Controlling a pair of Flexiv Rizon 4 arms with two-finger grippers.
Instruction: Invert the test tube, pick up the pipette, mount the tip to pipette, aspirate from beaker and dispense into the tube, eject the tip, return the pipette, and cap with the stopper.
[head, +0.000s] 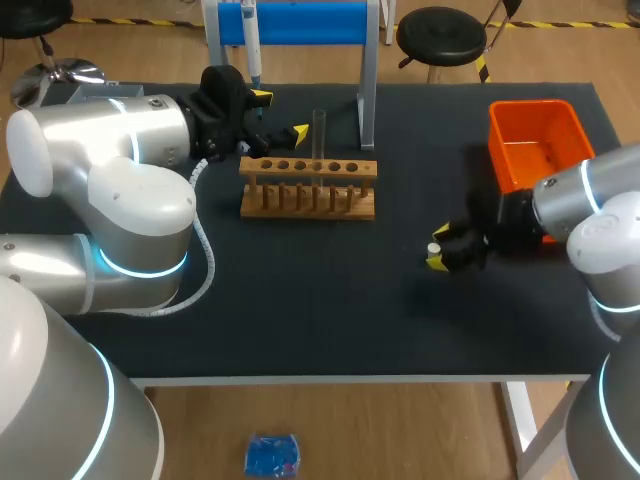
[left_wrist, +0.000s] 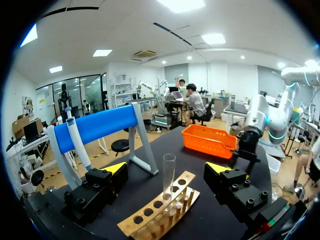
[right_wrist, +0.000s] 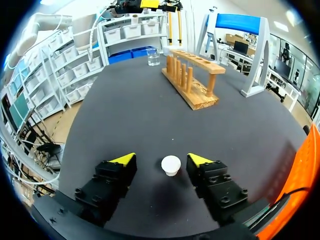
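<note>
White stopper (right_wrist: 171, 165) sits btwn R fingers (right_wrist: 124, 160), spread & clear of it; L fingers (left_wrist: 115, 168) apart too.

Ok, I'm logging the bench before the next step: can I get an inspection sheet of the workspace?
Surface: dark mat.
Job's things: test tube upright in wooden rack; pipette hanging on blue stand; beaker beyond the rack's far end; white stopper on the mat.
Clutter: orange bin at the right rear.
Grippers: left gripper open, facing the tube; right gripper open, fingers either side of the stopper, not touching.
Cables: white cable along the left arm.
Surroundings: stools, shelves, desks and people.
</note>
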